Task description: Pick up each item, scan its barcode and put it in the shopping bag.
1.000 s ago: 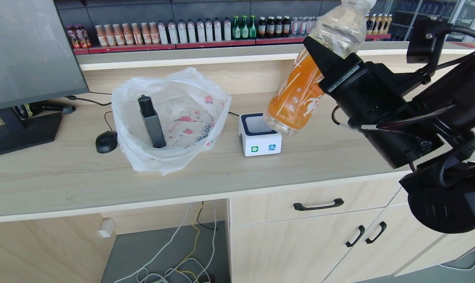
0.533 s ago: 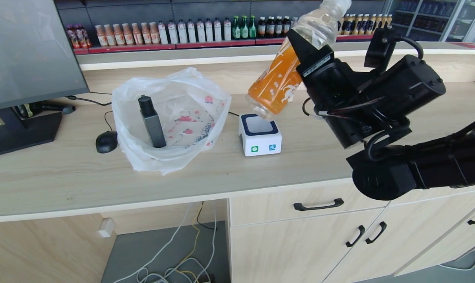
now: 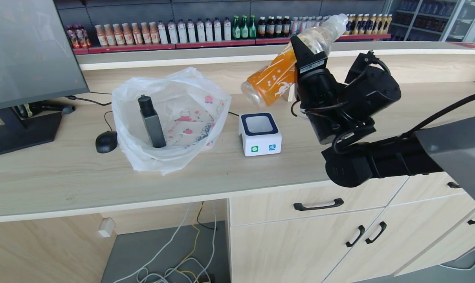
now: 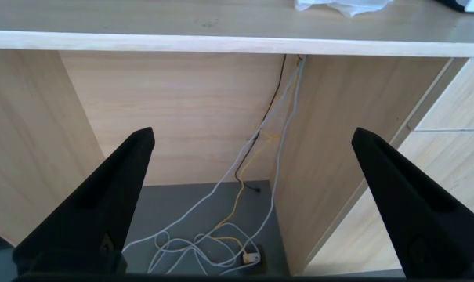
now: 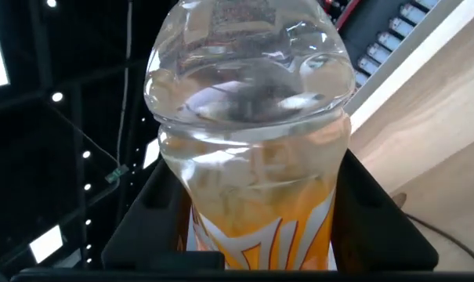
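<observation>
Near the scanner (image 3: 259, 134), swung the orange bottle (image 3: 270, 78) left and tipped it flatter (gripped tight in right claw (image 3: 306, 49)); left claw (image 4: 252, 137) wide open.

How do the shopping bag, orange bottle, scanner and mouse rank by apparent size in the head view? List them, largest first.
1. shopping bag
2. orange bottle, though it hangs nearer the camera, so its lead is unsure
3. scanner
4. mouse
</observation>
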